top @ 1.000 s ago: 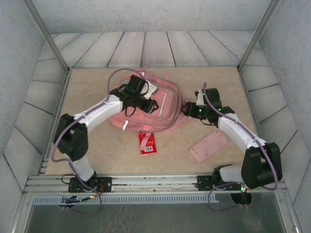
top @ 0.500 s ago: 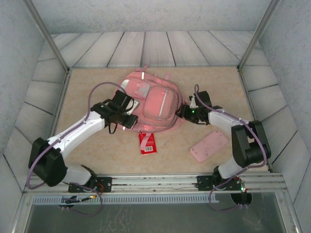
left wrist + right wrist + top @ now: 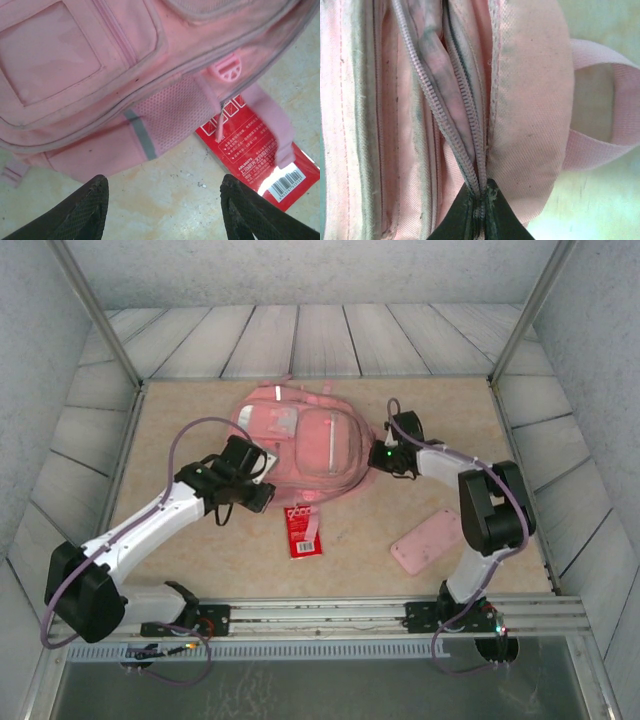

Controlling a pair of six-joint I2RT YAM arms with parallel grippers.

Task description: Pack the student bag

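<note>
Well, your right hand (image 3: pixel 481 194) is pinched tight on the student bag (image 3: pixel 305 445) zip (image 3: pixel 465 100), at the bag's right side mid-tabletop (image 3: pixel 180 420). Your left hand (image 3: pixel 162 212) hangs spread at its near-left edge. The red packet (image 3: pixel 250 145) bears a barcode and Chinese print, too small to read.

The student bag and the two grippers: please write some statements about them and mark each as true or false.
1. The right gripper is shut on the zip of the student bag. True.
2. The red packet lies on the table at the bag's near edge, with a strap across it. True.
3. The left gripper grips the red packet. False: it is open, with nothing between its fingers.
4. The flat pink case is inside the bag. False: it lies on the table to the right, apart from the bag.
</note>
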